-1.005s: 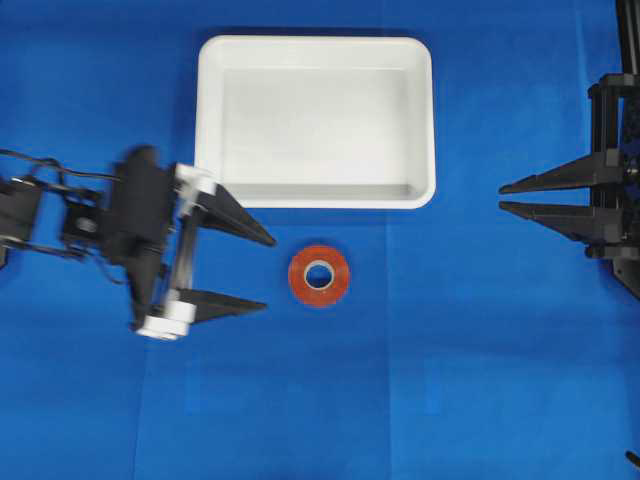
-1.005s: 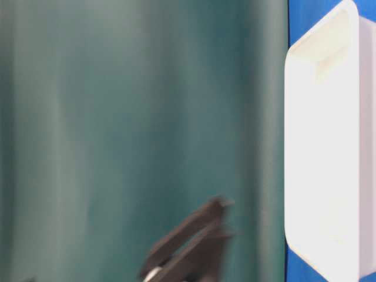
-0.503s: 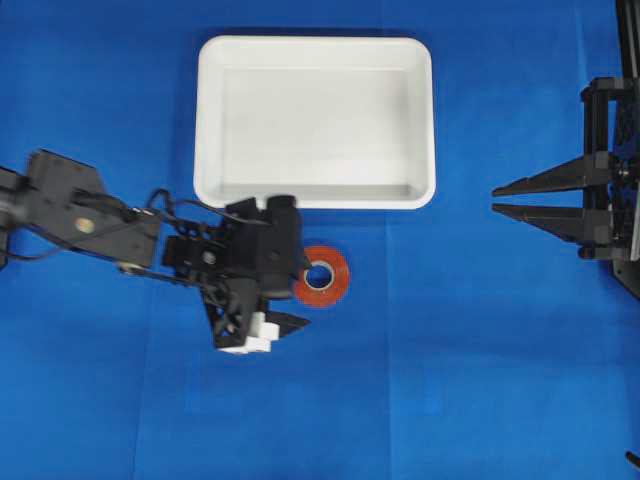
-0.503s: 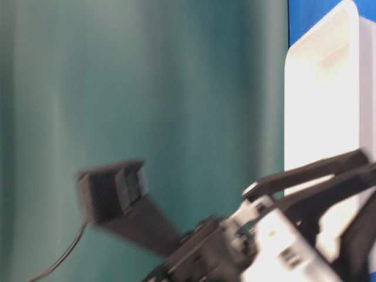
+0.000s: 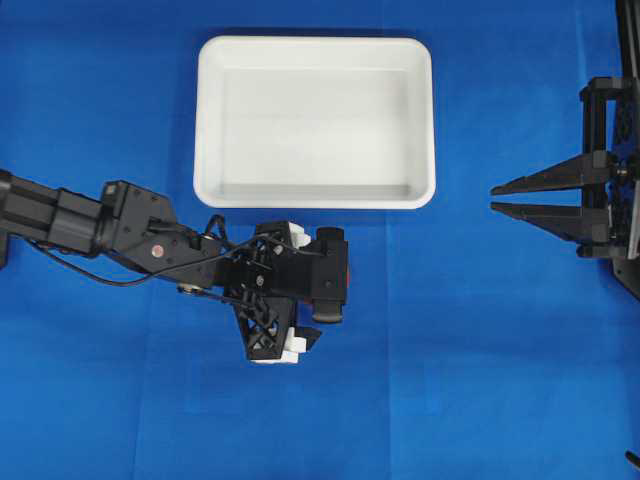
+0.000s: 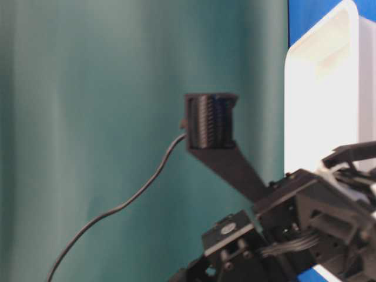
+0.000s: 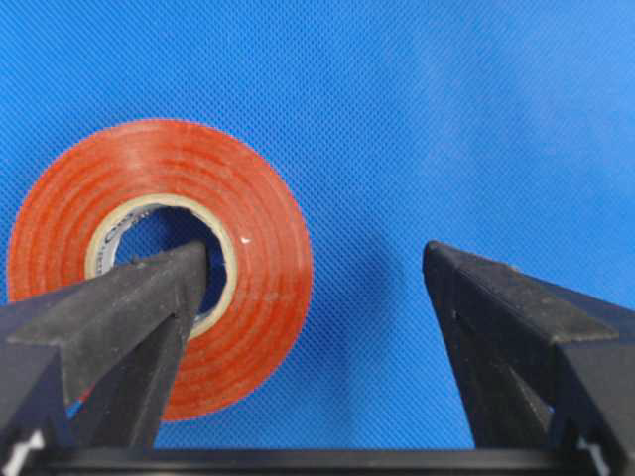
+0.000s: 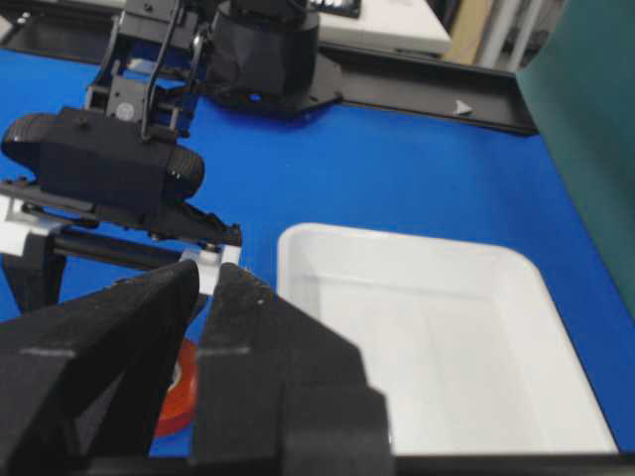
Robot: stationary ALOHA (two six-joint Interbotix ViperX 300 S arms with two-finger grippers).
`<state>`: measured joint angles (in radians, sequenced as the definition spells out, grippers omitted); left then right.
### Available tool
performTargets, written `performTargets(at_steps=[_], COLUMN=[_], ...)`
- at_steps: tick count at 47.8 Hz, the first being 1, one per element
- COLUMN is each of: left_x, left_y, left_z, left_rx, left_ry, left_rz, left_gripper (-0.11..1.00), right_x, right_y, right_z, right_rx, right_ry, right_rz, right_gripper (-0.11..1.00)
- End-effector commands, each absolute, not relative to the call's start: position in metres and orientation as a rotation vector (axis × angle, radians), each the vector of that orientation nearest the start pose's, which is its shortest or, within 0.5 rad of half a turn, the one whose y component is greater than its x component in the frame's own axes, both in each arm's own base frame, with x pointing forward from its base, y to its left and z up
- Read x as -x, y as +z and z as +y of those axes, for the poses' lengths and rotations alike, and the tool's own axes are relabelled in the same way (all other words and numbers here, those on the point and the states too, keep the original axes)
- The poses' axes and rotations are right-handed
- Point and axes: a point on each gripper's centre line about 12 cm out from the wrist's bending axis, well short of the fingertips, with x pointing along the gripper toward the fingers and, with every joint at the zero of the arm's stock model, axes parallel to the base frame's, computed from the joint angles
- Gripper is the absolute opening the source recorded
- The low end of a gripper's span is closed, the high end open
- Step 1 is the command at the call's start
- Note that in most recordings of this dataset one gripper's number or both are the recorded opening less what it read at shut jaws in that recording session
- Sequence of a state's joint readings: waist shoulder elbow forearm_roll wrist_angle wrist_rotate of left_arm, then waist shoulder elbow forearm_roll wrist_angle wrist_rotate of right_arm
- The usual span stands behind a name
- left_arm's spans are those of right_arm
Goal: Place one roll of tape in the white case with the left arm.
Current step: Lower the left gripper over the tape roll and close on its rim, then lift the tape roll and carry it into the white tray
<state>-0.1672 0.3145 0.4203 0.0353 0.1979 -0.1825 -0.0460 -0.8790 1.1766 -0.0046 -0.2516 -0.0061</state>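
In the left wrist view the left gripper [image 7: 316, 273] stands wide open, pointing toward 12 o'clock. Its left finger [image 7: 129, 297] lies over the hole of the roll of tape [image 7: 260, 268], while its right finger [image 7: 506, 317] sits well apart at 3 o'clock over bare blue cloth. The roll lies flat on the bench [image 7: 446, 119], an orange-red ring with a pale core, not gripped on both sides; whether the finger touches it cannot be told.

From overhead, the left arm [image 5: 130, 230] reaches in from 9 o'clock and its wrist covers the roll almost wholly, leaving only a sliver of red at the wrist's right edge. Just beyond, toward 12 o'clock, the white case [image 5: 205, 120] rests on the blue bench with nothing inside it. The roll is outside the case, near its lower rim.

At 3 o'clock of the overhead view the right gripper [image 5: 497, 198] hangs well apart from the case, its two black fingers nearly together with a narrow gap between the tips. Its wrist view shows those fingers close side by side, holding nothing, with the case beyond them at 3 o'clock.
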Motion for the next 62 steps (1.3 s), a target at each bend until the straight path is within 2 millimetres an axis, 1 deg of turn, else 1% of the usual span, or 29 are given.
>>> performTargets(at_steps=[1, 3, 5, 7, 11, 13, 16, 19, 28, 31, 33, 36, 39, 49, 54, 56, 59, 62], left_x=[-0.444, -0.443, -0.443, -0.443, -0.443, -0.444, -0.445, -0.445, -0.440, -0.437, -0.435, -0.432, -0.431, -0.427, -0.425, -0.424, -0.424, -0.424], left_y=[0.111, 0.111, 0.110, 0.111, 0.114, 0.117, 0.124, 0.138, 0.187, 0.205, 0.213, 0.219, 0.220, 0.211, 0.196, 0.188, 0.173, 0.162], left_z=[-0.073, -0.072, -0.071, -0.071, -0.070, -0.070, -0.070, -0.070, -0.065, -0.057, -0.051, -0.040, -0.024, 0.037, 0.063, 0.072, 0.084, 0.092], left_rx=[0.061, 0.059, 0.058, 0.055, 0.046, 0.043, 0.038, 0.030, -0.011, -0.022, -0.031, -0.048, -0.062, -0.085, -0.069, -0.062, -0.046, -0.040], left_ry=[-0.078, -0.075, -0.071, -0.070, -0.066, -0.065, -0.065, -0.069, -0.086, -0.082, -0.078, -0.066, -0.046, 0.045, 0.094, 0.112, 0.136, 0.150], left_rz=[0.909, 0.921, 0.938, 0.950, 0.973, 0.979, 0.980, 0.973, 0.917, 0.889, 0.878, 0.866, 0.865, 0.883, 0.889, 0.895, 0.901, 0.907], left_gripper=[0.82, 0.78, 0.69, 0.58, 0.33, 0.24, 0.25, 0.25, 0.25, 0.25, 0.25, 0.25, 0.25, 0.25, 0.25, 0.25, 0.25, 0.25], right_x=[-0.213, -0.213, -0.213, -0.213, -0.214, -0.214, -0.214, -0.214, -0.214, -0.214, -0.214, -0.214, -0.214, -0.216, -0.217, -0.217, -0.217, -0.217], right_y=[0.275, 0.275, 0.275, 0.275, 0.275, 0.275, 0.275, 0.274, 0.274, 0.273, 0.273, 0.273, 0.273, 0.268, 0.267, 0.267, 0.266, 0.267], right_z=[-0.010, -0.010, -0.010, -0.010, -0.010, -0.010, -0.010, -0.010, -0.010, -0.010, -0.010, -0.010, -0.010, -0.011, -0.011, -0.011, -0.011, -0.011], right_rx=[0.010, 0.010, 0.010, 0.010, 0.010, 0.010, 0.010, 0.010, 0.008, 0.008, 0.006, 0.006, 0.005, 0.004, 0.004, 0.004, 0.004, 0.004], right_ry=[-0.048, -0.048, -0.048, -0.048, -0.048, -0.048, -0.048, -0.048, -0.048, -0.048, -0.048, -0.048, -0.049, -0.048, -0.048, -0.048, -0.048, -0.048], right_rz=[0.039, 0.037, 0.039, 0.039, 0.039, 0.040, 0.040, 0.042, 0.046, 0.048, 0.051, 0.052, 0.052, 0.069, 0.075, 0.077, 0.080, 0.078], right_gripper=[-0.11, -0.11, -0.11, -0.11, -0.11, -0.11, -0.11, -0.11, -0.11, -0.11, -0.11, -0.11, -0.11, -0.11, -0.11, -0.11, -0.11, -0.11])
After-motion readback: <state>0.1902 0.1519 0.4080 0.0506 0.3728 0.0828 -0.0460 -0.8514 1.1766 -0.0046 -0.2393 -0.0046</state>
